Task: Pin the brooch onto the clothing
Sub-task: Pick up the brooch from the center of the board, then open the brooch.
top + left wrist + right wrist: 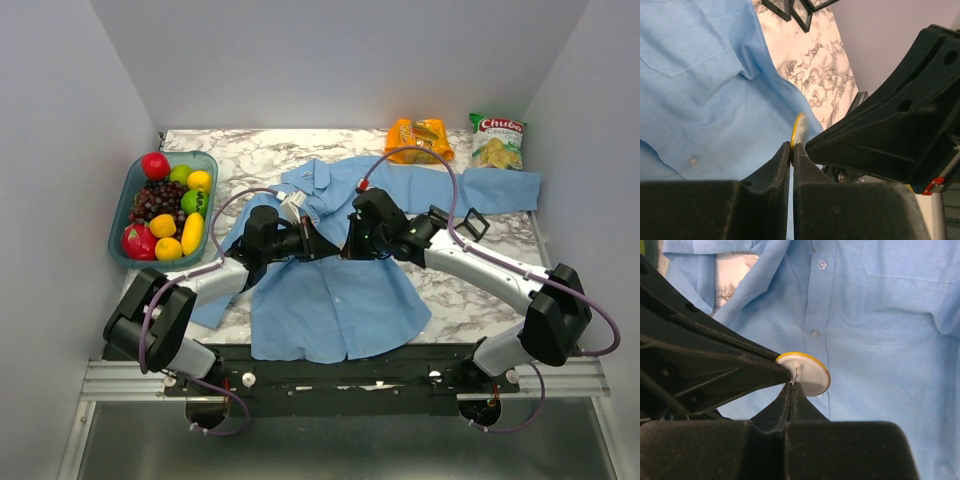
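A light blue shirt (pixel 330 300) is spread front-up on a marble table (pixel 470 290), with its collar towards the far side and one sleeve stretched out to the right. Both arms are bent in over the chest of the shirt, and the left gripper (pixel 791 147) and the right gripper (pixel 792 386) are brought tip to tip there, just beside the row of buttons.

The brooch (pixel 810 374) is held up between the two grippers, above the cloth. In the right wrist view its pale back is seen, edged by a yellow rim, with a thin pin across the middle. In the left wrist view it is seen edge-on as a thin yellow arc.

The jaws of the left gripper are drawn nearly together, with only a narrow slit left between them, and the rim of the brooch is clamped at their tips. The jaws of the right gripper are pressed fully together. Their tips are set against the back of the brooch, right at the pin; whether the pin itself is pinched cannot be told.

A green tray (pixel 125 195) of fruit is placed at the left edge of the table. Two snack bags (pixel 497 140) are laid at the far side, and small black square trays (pixel 472 222) are set near the right arm.
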`<action>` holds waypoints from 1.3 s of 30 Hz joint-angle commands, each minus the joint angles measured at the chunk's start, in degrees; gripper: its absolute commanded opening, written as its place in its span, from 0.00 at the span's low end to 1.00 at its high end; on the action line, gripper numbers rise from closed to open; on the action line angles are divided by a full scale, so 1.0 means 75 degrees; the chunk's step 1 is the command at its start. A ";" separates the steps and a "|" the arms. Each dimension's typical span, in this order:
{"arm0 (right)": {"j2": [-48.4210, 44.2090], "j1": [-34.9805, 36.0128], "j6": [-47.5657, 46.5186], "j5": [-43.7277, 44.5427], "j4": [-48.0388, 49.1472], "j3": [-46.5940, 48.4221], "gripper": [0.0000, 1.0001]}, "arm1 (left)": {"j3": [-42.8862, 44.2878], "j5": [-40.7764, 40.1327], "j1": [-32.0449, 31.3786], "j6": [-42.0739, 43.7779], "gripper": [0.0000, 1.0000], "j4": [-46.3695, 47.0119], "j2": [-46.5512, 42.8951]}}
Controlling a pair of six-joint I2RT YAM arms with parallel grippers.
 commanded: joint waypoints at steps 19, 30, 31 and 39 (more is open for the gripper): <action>-0.2501 -0.1268 -0.2264 -0.2353 -0.0514 0.0160 0.67 | 0.2052 0.3605 0.0487 0.3013 0.00 -0.3281 -0.0110; -0.2139 -0.1398 -0.3357 -0.4743 -0.0761 -0.0191 0.59 | 0.1594 0.5236 0.0464 0.2346 0.00 -0.1803 -0.0403; -0.2081 -0.1387 -0.3334 -0.4862 -0.0586 -0.0238 0.58 | 0.1594 0.5224 0.0452 0.2322 0.00 -0.1814 -0.0345; -0.1963 -0.1223 -0.3029 -0.5379 0.0001 -0.0602 0.53 | 0.1641 0.5224 0.0452 0.2170 0.00 -0.1756 -0.0181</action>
